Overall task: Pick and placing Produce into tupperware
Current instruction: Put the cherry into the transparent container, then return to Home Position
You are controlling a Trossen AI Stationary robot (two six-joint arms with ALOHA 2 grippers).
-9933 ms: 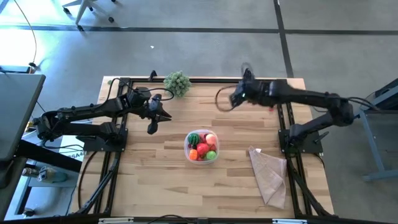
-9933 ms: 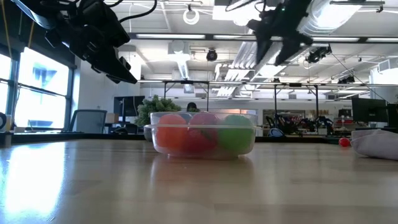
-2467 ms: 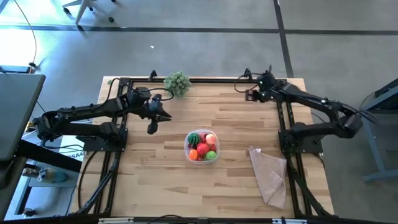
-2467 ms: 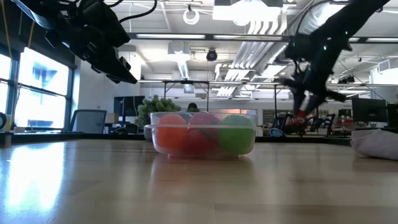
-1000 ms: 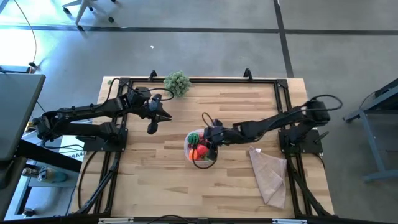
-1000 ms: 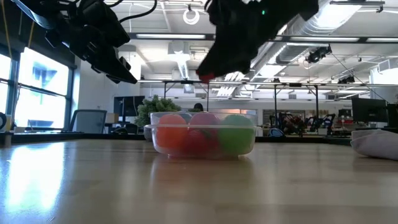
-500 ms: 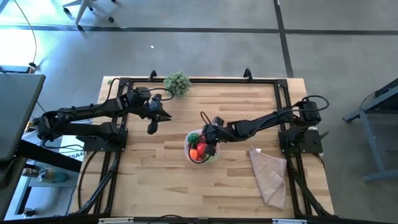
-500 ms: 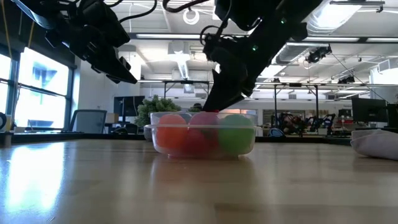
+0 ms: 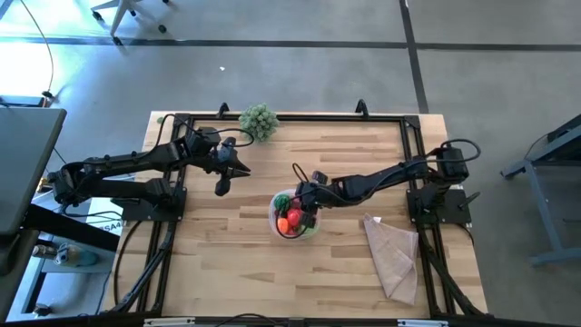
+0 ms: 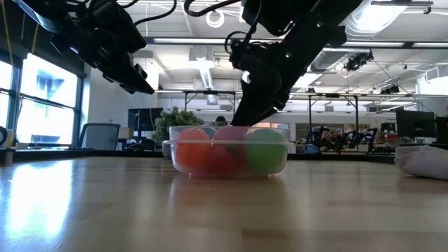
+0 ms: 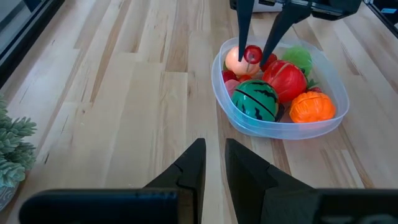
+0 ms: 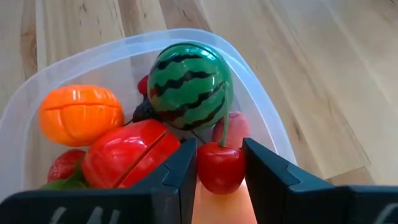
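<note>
From above, the right gripper (image 9: 307, 211) sits over the small round clear plastic tub (image 9: 280, 228) in the middle of the wooden table (image 9: 227, 245), but its arm hides what it holds. The right wrist view shows it: the two fingers (image 12: 186, 163) pinch a small shiny red cherry (image 12: 219, 167) just above the tub, right beside the green striped toy watermelon (image 12: 190, 85), the orange toy pumpkin (image 12: 80, 114) and the red toy tomato (image 12: 128, 160). The left gripper (image 9: 223, 185) hangs away from the tub, fingers closed with nothing in them, near the bushy grey-green plant (image 9: 259, 120).
</note>
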